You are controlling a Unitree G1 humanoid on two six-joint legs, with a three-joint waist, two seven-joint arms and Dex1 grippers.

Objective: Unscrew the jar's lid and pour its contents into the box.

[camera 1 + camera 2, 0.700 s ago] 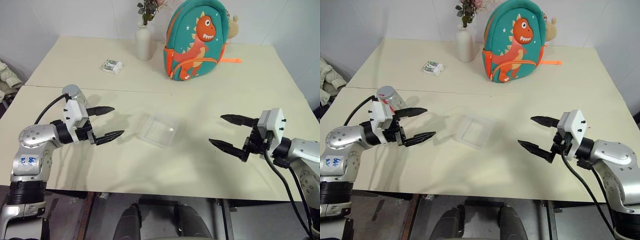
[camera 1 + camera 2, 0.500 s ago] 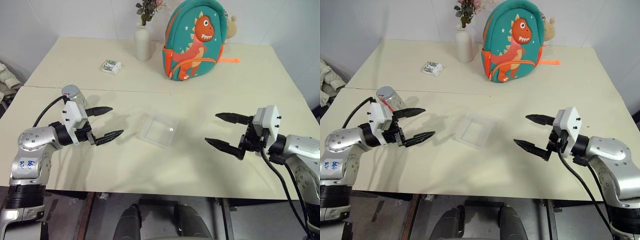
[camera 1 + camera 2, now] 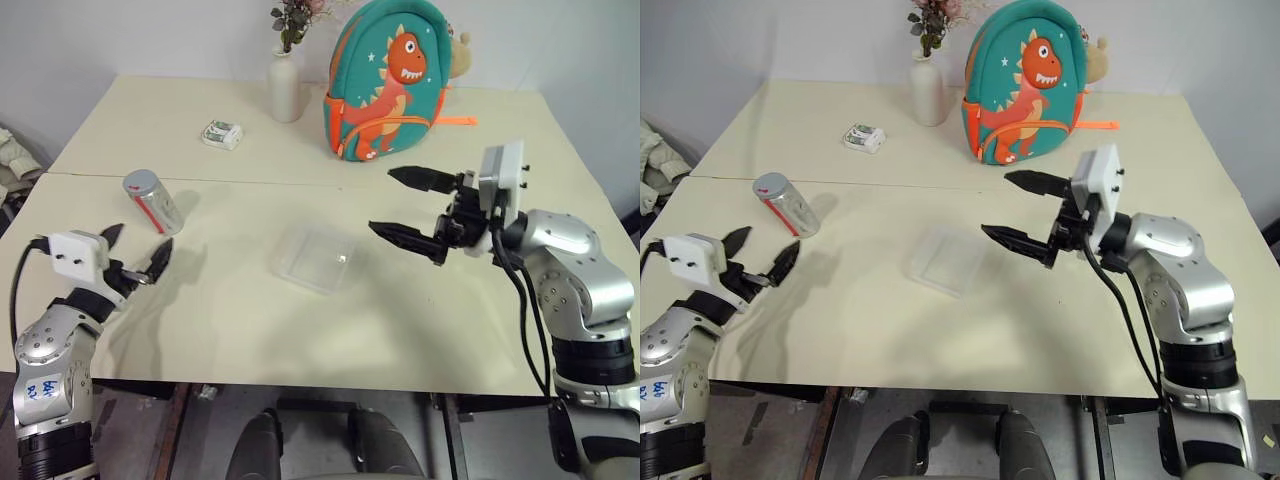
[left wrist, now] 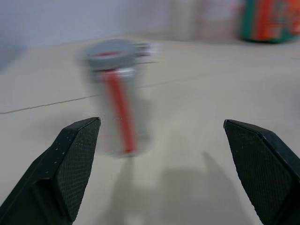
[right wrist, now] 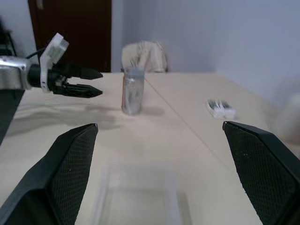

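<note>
Your left claw (image 3: 135,262) is spread wide and empty near the counter's (image 3: 420,330) front-left edge, with bare surface between it and the jar (image 3: 152,201) standing just beyond, grey lid (image 3: 141,182) on. Your right claw (image 3: 408,205) hangs open, holding nothing, above the counter beside the clear box (image 3: 317,259) at mid-counter, which looks empty.

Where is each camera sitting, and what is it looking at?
Head eyes: look down over the table; both arms, left gripper, right gripper, jar, box.
Left wrist: looks along its black fingers at the jar and its lid.
Right wrist: looks along its fingers over the box toward the jar and the left gripper.
Shared: the jar.
</note>
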